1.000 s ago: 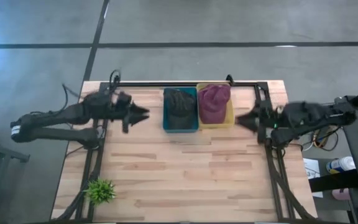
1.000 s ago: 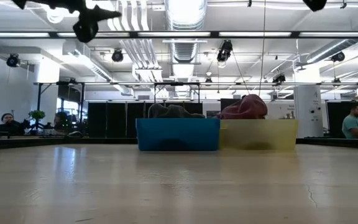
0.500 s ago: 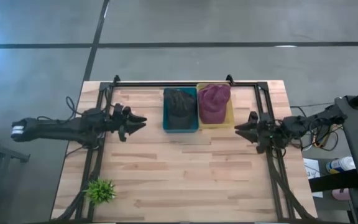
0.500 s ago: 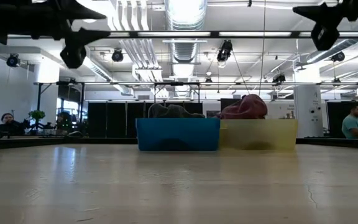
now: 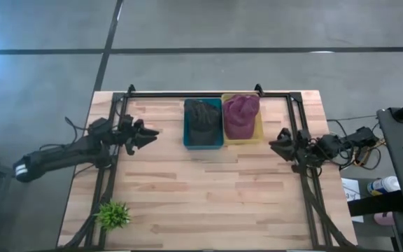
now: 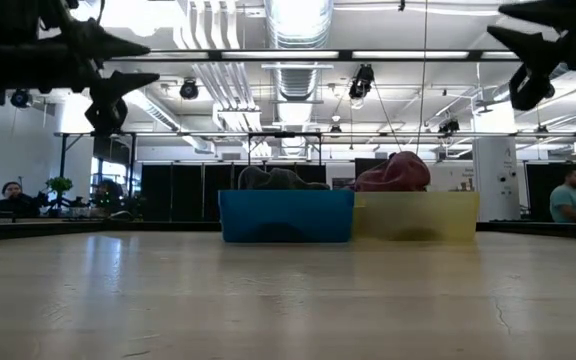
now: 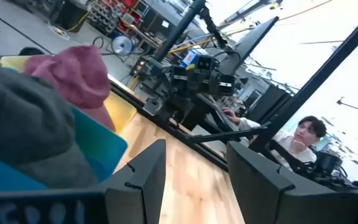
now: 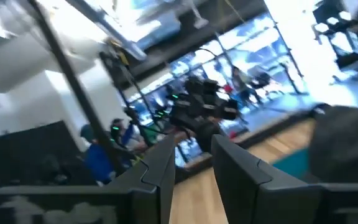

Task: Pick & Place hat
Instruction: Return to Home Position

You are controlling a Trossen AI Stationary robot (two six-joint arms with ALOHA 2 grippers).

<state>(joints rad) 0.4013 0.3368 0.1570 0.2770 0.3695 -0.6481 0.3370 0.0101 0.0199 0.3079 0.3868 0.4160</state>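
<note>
Bench (image 5: 208,189) of pale wood planks carries two bins side by side at its far middle, touching each other. Left gripper (image 5: 147,132) hangs above the bench, near the blue bin (image 5: 203,145) on its left side and pointing toward it. Its jaws stand moderately apart and hold nothing. Right gripper (image 5: 274,143) hangs near the yellow bin (image 5: 258,130), on its right side, jaws narrowly parted and empty. Black cap (image 5: 201,117) lies in the blue bin. Maroon cap (image 5: 241,115) lies in the yellow bin. Small green plant (image 5: 112,214) stands at the near left corner.
</note>
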